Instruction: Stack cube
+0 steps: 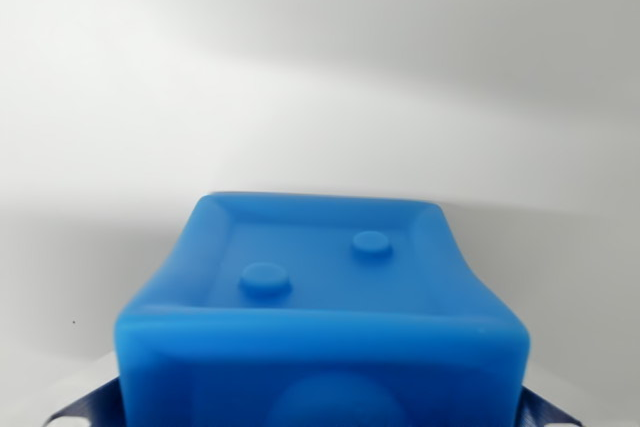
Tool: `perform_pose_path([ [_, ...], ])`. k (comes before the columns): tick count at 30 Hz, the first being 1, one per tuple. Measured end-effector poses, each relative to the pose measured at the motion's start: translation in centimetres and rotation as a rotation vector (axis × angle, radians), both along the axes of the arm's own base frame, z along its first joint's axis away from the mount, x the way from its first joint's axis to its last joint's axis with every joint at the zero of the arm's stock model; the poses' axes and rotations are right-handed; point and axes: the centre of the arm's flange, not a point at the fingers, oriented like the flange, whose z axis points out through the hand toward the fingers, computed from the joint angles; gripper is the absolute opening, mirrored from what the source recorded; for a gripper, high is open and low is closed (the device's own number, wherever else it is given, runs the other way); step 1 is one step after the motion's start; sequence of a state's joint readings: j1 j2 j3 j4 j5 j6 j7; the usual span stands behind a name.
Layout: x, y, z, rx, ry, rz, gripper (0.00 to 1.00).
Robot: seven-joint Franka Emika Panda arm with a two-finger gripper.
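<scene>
Blue cube (pixel 320 317) fills bottom centre, dark fingertips (pixel 85 409) pinching its sides: gripper (pixel 320 417) clamped on it. Beyond, bare white surface (pixel 320 77), no target cube visible. Risk: soft cube slips or releases blind, misaligned.

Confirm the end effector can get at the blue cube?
Yes: the blue cube fills the wrist view's bottom centre, nothing lying over it, with dark parts at both lower corners. It is already gripped.

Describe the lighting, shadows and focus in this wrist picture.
Wrist view: soft, diffuse light; a broad grey shadow band across the white surface behind; the blue cube fills the bottom, its near edge slightly soft and cropped; no harsh glare.
</scene>
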State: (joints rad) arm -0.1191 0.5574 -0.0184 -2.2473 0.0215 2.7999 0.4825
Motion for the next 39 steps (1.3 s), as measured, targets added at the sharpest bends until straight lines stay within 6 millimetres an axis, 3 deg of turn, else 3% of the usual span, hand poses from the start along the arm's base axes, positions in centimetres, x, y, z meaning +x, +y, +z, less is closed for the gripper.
perform_pose_path([
  [19,0.1,0.0,2.5,0.001,-0.004,0.000,0.00],
  [39,0.2,0.0,7.7,0.004,-0.008,-0.001,0.00],
])
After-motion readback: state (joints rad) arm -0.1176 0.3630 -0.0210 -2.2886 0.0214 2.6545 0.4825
